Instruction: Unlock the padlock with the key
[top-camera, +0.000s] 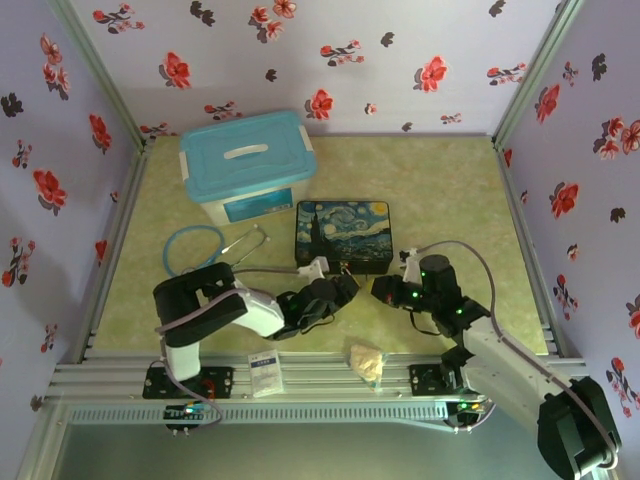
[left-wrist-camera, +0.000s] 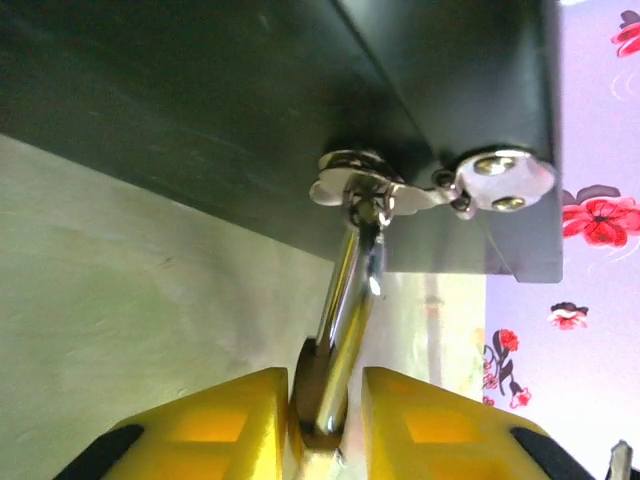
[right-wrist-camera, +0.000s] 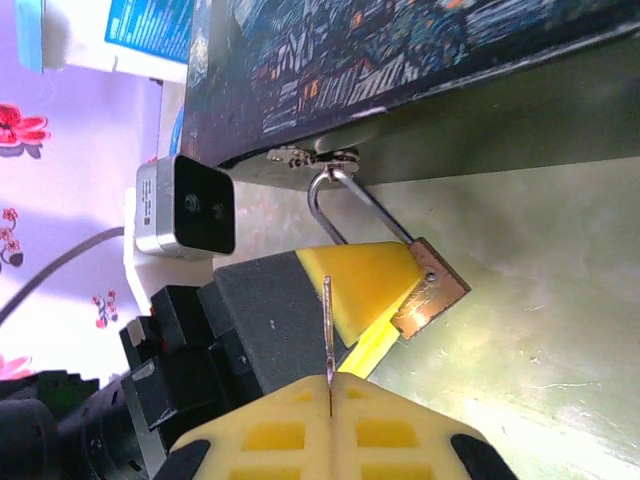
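So the tabletop (top-camera: 450, 200) is a yellowish-green mat, boxed in by lavender walls (top-camera: 400, 90) with red and black flowers. At the back sits a white plastic bin with a light-blue lid (top-camera: 250, 165), with a blue stethoscope (top-camera: 195, 248) in front of it. A crumpled beige wrapper (top-camera: 367, 362) lies on the near rail.

The left tool (left-wrist-camera: 320, 425) is nearly closed, its yellow fingers around the small brass-gold padlock (left-wrist-camera: 350, 290). The padlock's thin silver shackle is hooked through the metal clasp (left-wrist-camera: 375, 185) on the front of the starry-night painted box (top-camera: 345, 232).

The right tool (right-wrist-camera: 330, 390) is clamped tight on the tiny thin dark key (right-wrist-camera: 327, 330). The key sticks straight out, just beside the padlock and apart from it.
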